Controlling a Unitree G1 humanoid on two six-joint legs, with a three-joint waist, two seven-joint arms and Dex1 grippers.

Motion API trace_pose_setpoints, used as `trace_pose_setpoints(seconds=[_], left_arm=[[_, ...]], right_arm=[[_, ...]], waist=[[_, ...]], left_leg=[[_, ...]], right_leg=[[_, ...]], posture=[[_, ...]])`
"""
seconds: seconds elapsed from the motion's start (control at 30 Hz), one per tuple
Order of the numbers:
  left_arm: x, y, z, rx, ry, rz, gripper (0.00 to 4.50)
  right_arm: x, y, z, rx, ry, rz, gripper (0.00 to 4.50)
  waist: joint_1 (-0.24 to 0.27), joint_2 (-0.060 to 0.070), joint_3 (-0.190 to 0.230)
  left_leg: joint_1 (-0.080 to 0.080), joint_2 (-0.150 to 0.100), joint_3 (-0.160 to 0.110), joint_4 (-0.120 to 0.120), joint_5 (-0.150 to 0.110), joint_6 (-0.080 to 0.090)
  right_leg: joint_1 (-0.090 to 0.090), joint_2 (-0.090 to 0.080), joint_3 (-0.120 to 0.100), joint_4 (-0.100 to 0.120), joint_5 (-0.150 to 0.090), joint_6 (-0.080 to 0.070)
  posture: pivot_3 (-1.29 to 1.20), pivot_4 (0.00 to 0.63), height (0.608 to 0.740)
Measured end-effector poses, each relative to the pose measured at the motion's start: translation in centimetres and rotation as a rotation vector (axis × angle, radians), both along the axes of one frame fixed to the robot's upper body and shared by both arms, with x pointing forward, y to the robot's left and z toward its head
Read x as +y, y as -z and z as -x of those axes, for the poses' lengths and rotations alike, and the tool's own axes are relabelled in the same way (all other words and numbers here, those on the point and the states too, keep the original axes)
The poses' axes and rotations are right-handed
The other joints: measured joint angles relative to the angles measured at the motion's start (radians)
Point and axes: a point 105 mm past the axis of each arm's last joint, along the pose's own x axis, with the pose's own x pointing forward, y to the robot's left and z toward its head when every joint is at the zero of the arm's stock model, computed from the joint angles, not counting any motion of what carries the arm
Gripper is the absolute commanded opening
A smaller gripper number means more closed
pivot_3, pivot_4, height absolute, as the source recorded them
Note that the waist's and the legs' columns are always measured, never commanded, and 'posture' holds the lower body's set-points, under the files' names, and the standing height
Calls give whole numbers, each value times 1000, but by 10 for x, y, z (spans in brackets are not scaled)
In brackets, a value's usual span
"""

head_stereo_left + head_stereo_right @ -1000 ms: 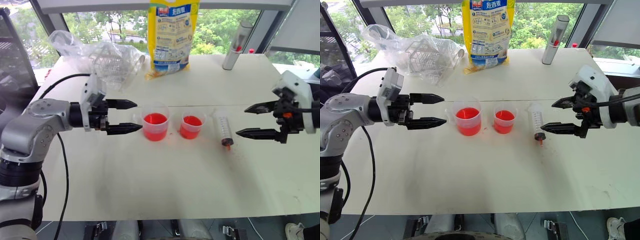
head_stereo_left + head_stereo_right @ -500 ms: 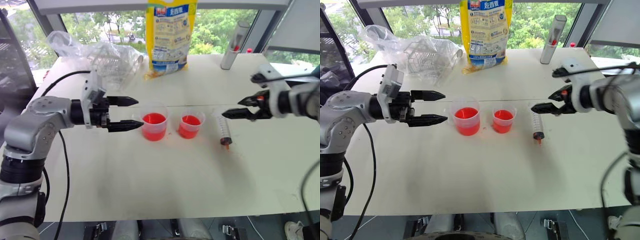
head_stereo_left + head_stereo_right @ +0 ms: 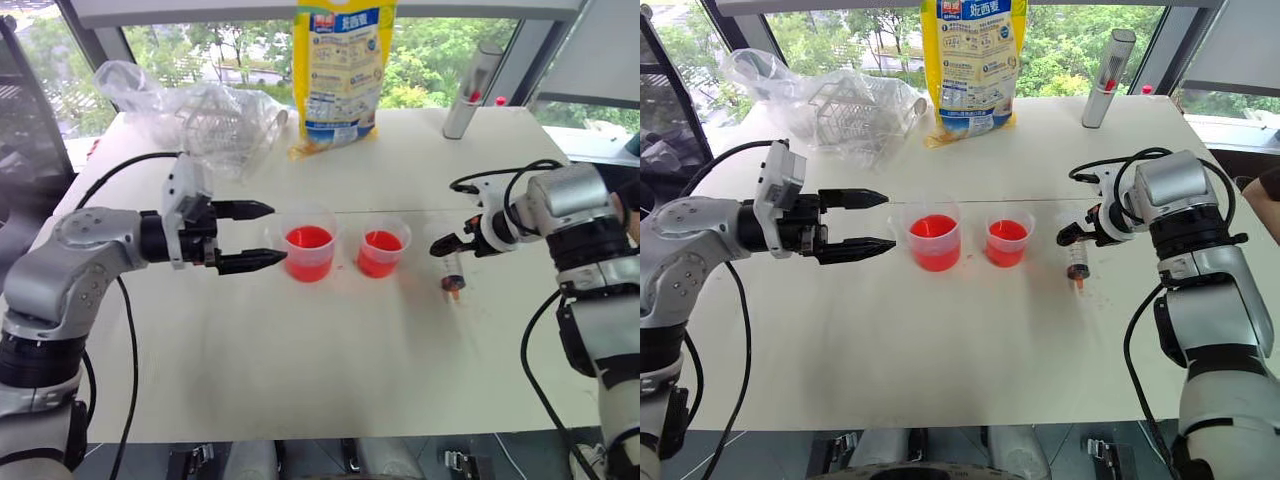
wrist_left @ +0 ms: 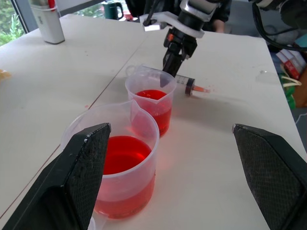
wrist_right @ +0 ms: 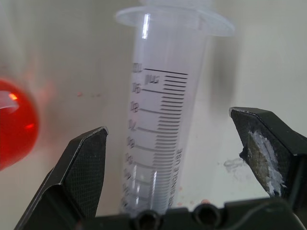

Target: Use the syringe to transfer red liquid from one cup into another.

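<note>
One syringe (image 3: 1075, 250) lies flat on the white worktop (image 3: 970, 340), just to the right of the smaller cup (image 3: 1008, 240), its orange-red tip toward the robot. The right gripper (image 3: 1077, 232) hangs over its barrel with its fingers spread to either side, not yet pinching it. Closing off-centre could roll the round barrel away or nudge it into the smaller cup; a few red spots already mark the worktop by the tip. There are two cups, both holding red liquid (image 3: 309, 238); the larger beaker (image 3: 309, 245) stands left of the smaller. The left gripper (image 3: 258, 236) hovers spread and empty beside the beaker.
</note>
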Motion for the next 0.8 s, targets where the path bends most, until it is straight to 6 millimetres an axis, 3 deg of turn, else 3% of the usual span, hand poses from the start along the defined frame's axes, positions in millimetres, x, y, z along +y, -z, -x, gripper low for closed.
trace_pose_setpoints(seconds=[0.13,0.17,0.23,0.37,0.4,0.67,0.7,0.8], left_arm=[[1,1,0,1,-20,1,4202],[1,1,2,-2,-22,0,4202],[2,-1,4,-12,-28,1,4202],[4,-1,4,-12,-44,3,4202],[4,-1,3,-12,-47,4,4202],[3,-9,1,-34,-47,16,4202],[2,-14,-1,-42,-44,31,4202],[3,-33,-9,-67,-61,106,4202]], right_arm=[[7,5,-6,7,-8,0,4442],[10,5,-8,1,-19,-2,4208],[12,7,-10,2,-27,10,3670],[6,10,-12,-2,-20,35,1740],[7,9,-12,-2,-24,33,1456],[9,5,-10,-10,-32,27,1415],[9,-2,-12,-55,-37,25,1415],[16,-51,-27,-311,-57,-15,1415]], waist=[[0,0,0],[-1,0,0],[-1,-1,0],[-1,-1,-1],[-2,-1,-1],[-6,-1,0],[-5,0,0],[-2,1,1]], left_leg=[[0,1,0,0,0,0],[0,1,0,0,0,0],[0,1,-1,0,0,0],[1,0,0,0,0,0],[1,0,0,0,0,0],[0,0,-1,0,0,0],[-1,0,-1,0,0,0],[-1,0,-1,-1,0,0]], right_leg=[[0,1,0,0,0,0],[0,1,0,0,0,0],[0,1,0,0,0,0],[1,1,0,0,0,0],[1,1,0,0,0,0],[1,1,0,0,0,0],[0,1,0,0,0,0],[-1,1,0,0,0,0]], posture=[[0,150,740],[0,150,740],[0,150,740],[0,150,740],[0,150,740],[0,150,740],[0,150,740],[0,150,740]])
